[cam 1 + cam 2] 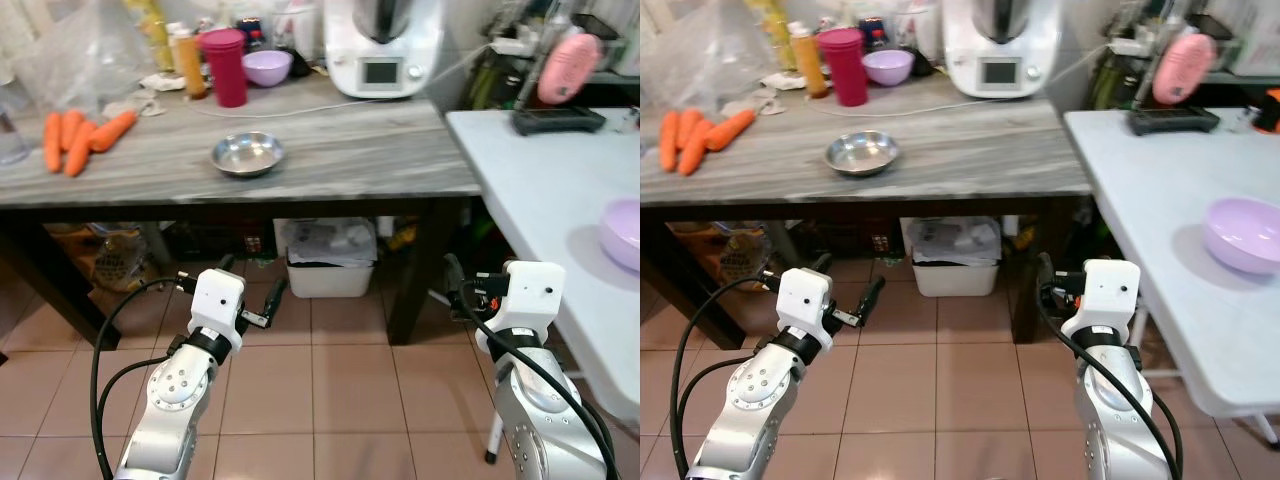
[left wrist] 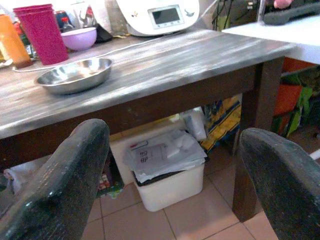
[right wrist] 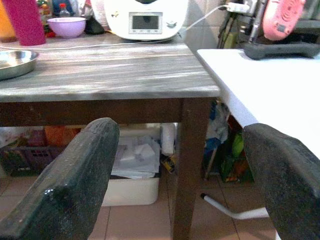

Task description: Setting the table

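A steel bowl (image 1: 246,153) sits near the middle of the grey wooden table (image 1: 380,160). A lilac bowl (image 1: 1243,233) rests on the white table (image 1: 1140,190) to my right. A smaller lilac bowl (image 1: 267,67) and stacked magenta cups (image 1: 226,66) stand at the back of the wooden table. My left gripper (image 1: 250,287) is open in front of the wooden table's front edge, holding nothing. My right gripper (image 3: 180,150) is open and empty too, above table height beside the white table's edge.
Several carrots (image 1: 80,140) lie at the wooden table's left end. A white kitchen machine (image 1: 383,45) stands at the back. A white bin (image 1: 328,260) with papers sits under the table on the tiled floor (image 1: 330,380). A dark table leg (image 1: 415,270) stands between the arms.
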